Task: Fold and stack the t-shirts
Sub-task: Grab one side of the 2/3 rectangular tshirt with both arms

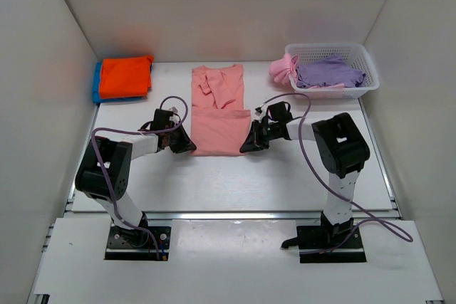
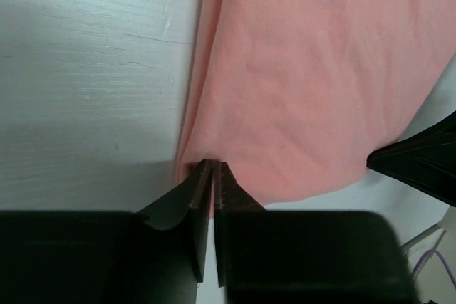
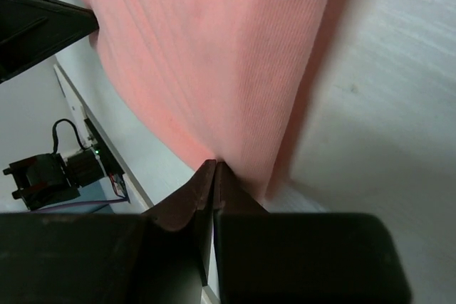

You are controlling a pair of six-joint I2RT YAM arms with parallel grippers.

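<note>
Left gripper (image 2: 214, 165) is pinching the near left corner of the salmon-pink t-shirt (image 1: 219, 115), its two dark fingers pressed together with the cloth's edge caught at their tips. Right gripper (image 3: 215, 165) is doing the same at the near right corner, its fingers closed on the hem with only a thin seam showing between them. Both grippers are sitting low, at the level of the table (image 1: 228, 179), and are pointing inward toward each other across the shirt's near edge; each wrist view is catching the other arm's dark finger at its margin.

The salmon-pink t-shirt is lying flat at the middle of the table, running lengthwise away from the arms. Its near half is lying smooth and roughly rectangular, while its far half is looking narrower and more rumpled, with a sleeve lying inward on top.

At the far left corner, an orange t-shirt (image 1: 125, 76) is resting folded on top of a blue t-shirt (image 1: 96, 85), of which only the left and near edges are peeking out. At the far right, a white lattice basket (image 1: 372, 76) is holding a crumpled lavender t-shirt (image 1: 328, 72), and a brighter pink t-shirt (image 1: 281, 69) is hanging over the basket's left rim.
</note>
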